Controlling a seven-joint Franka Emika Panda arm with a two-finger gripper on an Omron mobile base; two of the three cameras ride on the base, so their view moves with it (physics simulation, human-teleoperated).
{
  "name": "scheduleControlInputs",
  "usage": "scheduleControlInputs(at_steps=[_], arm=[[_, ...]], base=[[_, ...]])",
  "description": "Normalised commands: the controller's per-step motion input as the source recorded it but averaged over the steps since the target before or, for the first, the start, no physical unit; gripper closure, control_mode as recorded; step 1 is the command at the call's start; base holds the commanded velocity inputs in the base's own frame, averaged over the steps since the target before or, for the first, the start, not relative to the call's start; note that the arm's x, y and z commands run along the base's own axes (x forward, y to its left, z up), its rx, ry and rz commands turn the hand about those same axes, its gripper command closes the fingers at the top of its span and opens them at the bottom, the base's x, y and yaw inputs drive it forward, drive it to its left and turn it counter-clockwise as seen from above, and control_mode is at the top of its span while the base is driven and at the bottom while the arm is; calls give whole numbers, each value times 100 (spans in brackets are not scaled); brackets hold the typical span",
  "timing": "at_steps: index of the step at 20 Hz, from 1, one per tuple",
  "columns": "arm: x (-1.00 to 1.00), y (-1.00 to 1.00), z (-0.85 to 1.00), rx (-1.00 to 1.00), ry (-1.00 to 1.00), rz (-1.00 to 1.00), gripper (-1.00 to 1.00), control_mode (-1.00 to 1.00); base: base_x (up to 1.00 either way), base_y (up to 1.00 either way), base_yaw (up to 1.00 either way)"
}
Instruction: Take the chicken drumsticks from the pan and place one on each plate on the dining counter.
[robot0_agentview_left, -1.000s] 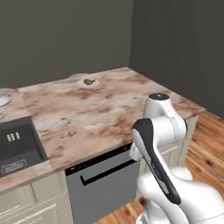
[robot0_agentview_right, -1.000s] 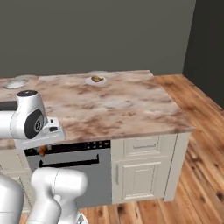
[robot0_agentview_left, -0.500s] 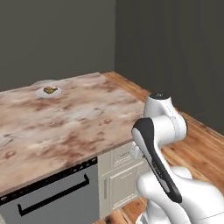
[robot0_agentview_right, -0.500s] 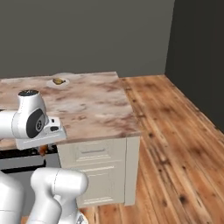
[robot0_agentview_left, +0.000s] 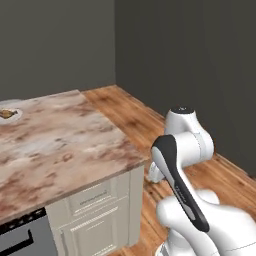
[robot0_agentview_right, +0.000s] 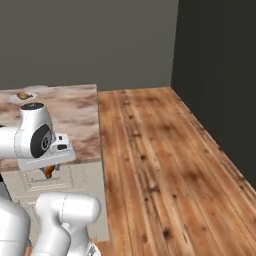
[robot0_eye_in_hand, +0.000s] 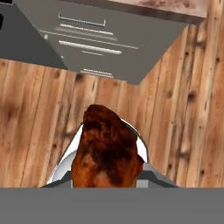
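Tool (robot0_eye_in_hand: 107, 181) grips a glossy, knobbly red-brown drumstick (robot0_eye_in_hand: 107, 151) above grained wooden floor (robot0_eye_in_hand: 192, 109).

A wooden plank floor (robot0_agentview_right: 165, 165) in warm brown is spread to the right of the island and is seen from above in the hand view. Dark grey walls (robot0_agentview_left: 190, 65) are met at a corner behind it. Pale cabinet drawers (robot0_agentview_left: 95, 210) with slim handles are set under the stone top, and a dark oven front (robot0_agentview_left: 20, 240) is fitted beside them.
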Motion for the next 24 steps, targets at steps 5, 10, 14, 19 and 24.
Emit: scheduleControlInputs(at_steps=[5, 10, 14, 19, 24], arm=[[0, 0, 0, 0, 0, 0, 100, 100], [0, 0, 0, 0, 0, 0, 100, 100], [0, 0, 0, 0, 0, 0, 100, 100], [0, 0, 0, 0, 0, 0, 100, 100], [0, 0, 0, 0, 0, 0, 100, 100]], base=[[37, -94, 0], [57, -80, 0], [92, -52, 3], [100, -29, 8], [100, -2, 3]])
